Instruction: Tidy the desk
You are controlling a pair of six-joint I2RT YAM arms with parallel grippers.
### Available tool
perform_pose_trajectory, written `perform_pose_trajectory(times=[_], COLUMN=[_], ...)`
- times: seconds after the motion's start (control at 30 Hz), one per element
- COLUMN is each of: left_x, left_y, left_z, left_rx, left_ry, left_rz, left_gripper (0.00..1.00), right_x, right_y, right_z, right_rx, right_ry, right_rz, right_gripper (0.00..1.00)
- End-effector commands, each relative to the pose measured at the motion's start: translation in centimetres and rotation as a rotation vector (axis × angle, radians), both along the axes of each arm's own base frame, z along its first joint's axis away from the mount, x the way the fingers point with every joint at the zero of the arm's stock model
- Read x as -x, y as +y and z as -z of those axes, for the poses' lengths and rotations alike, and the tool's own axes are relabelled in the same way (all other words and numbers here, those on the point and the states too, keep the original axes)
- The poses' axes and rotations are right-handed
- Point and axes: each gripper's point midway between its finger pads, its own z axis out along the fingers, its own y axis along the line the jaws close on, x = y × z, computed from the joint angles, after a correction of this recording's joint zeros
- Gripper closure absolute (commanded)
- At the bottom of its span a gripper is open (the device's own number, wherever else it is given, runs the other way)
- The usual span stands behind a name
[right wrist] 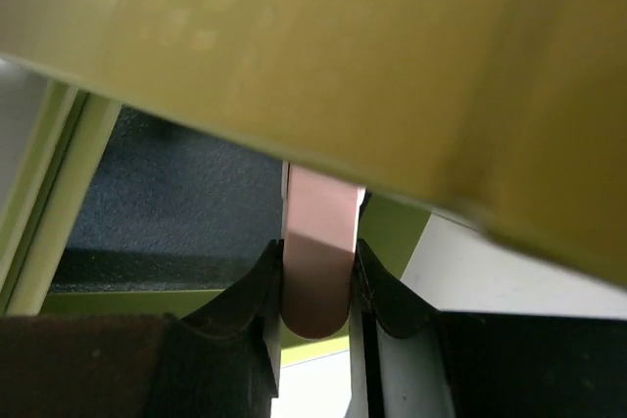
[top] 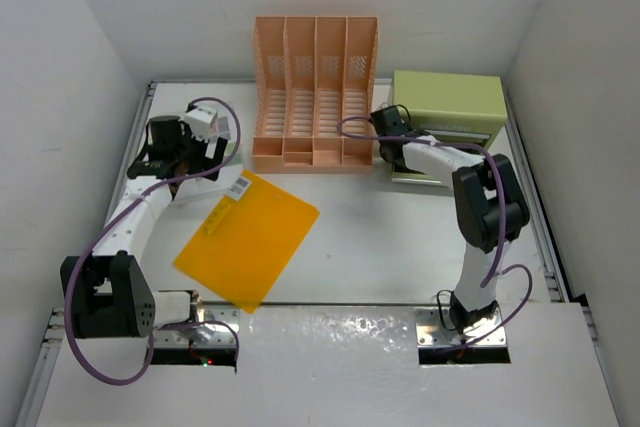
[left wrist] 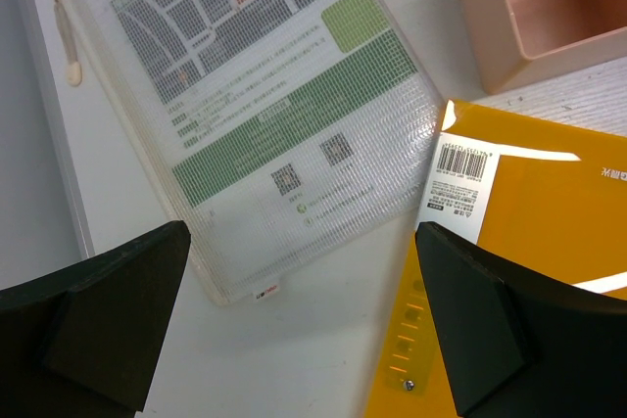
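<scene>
A white table [top: 380, 247] with thin metal rails is filling the space between white walls, and a peach file rack [top: 315, 92] with four slots is standing at its far middle. Every place below is given from that rack.

Nearest the arm bases, in front of the rack and slightly left, an orange folder [top: 247, 237] is lying flat and turned at an angle. Its barcode label [top: 240, 185] is pointing toward the rack's front left corner.

Left of the rack, the left gripper [top: 170, 147] is hovering above the table with its jaws spread wide and nothing between them. In the left wrist view, a clear mesh pouch [left wrist: 265, 115] holding a printed sheet with green blocks is lying flat below it. The pouch's corner is sitting just beside the folder's labelled corner, with the rack's corner behind them.

Just right of the rack, the right gripper [top: 392, 132] is reaching to the front of a green drawer box [top: 447, 107], which is standing beside the rack. In the right wrist view, its fingers [right wrist: 250, 286] are pinching a pinkish flat strip [right wrist: 316, 242] with a rounded end. A dark opening is showing under the box's olive edge.
</scene>
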Motion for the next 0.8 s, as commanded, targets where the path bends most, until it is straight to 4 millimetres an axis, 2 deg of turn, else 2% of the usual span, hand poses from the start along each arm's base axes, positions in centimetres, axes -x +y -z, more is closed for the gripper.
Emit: perform_pose_trajectory(times=[0.0,0.03,0.33,0.47,0.67,0.77], left_x=[-0.5,-0.5,-0.6,-0.6,-0.5,-0.6], left_y=[0.2,0.3,0.4,0.4,0.2,0.2], left_z=[-1.5,-1.5,-1.4,-1.4,-1.3,-1.4], left_rx=[-0.005,-0.007,-0.007,-0.007,-0.005,-0.003], left_ry=[-0.059,-0.061,-0.058,-0.058,-0.055,-0.056], left_rz=[0.005,0.002,-0.001,0.001,0.005,0.007], left_gripper=[0.0,0.01,0.0,0.0,0.0,0.0], right_x=[-2.1,-2.1,-0.8,-1.0,-1.1,-0.8], right_y=[0.0,0.2,1.0,1.1,1.0,1.1], right_z=[-1.8,-1.3,-0.6,-0.1,-0.6,-1.7], right_rx=[0.022,0.024,-0.072,-0.073,-0.067,-0.099], right_ry=[-0.042,-0.021,0.007,0.023,0.028,0.003], right_rz=[-0.001,-0.008,-0.032,-0.034,-0.02,-0.016], right_gripper=[0.79,0.73,0.66,0.48,0.46,0.46])
